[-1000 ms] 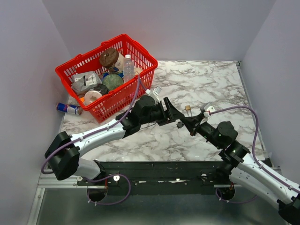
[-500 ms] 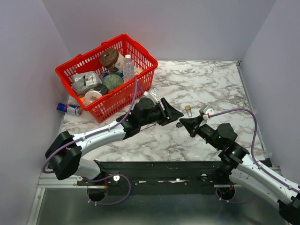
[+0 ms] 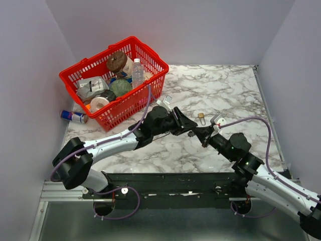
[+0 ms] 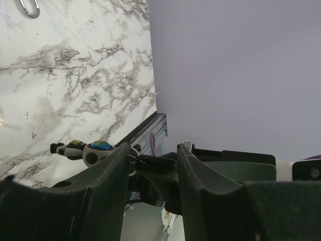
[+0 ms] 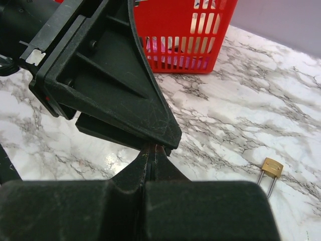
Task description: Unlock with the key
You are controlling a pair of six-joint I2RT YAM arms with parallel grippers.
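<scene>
The key is a tiny dark piece at the tip of my right gripper, whose fingers are pressed together on it. In the right wrist view the right gripper ends under a finger of the left one, which hides the key. My left gripper stands open around that tip. In the left wrist view the left gripper has the right gripper's shut fingers between its jaws, and the key lies against its left finger. The brass padlock lies on the marble, apart from both.
A red basket full of groceries stands at the back left. A can lies beside it on the table. Only the padlock's shackle shows in the left wrist view. Grey walls close in the marble table.
The left gripper has moved right onto the right gripper's tip and its jaws have narrowed. The right gripper has sunk slightly with the key.
</scene>
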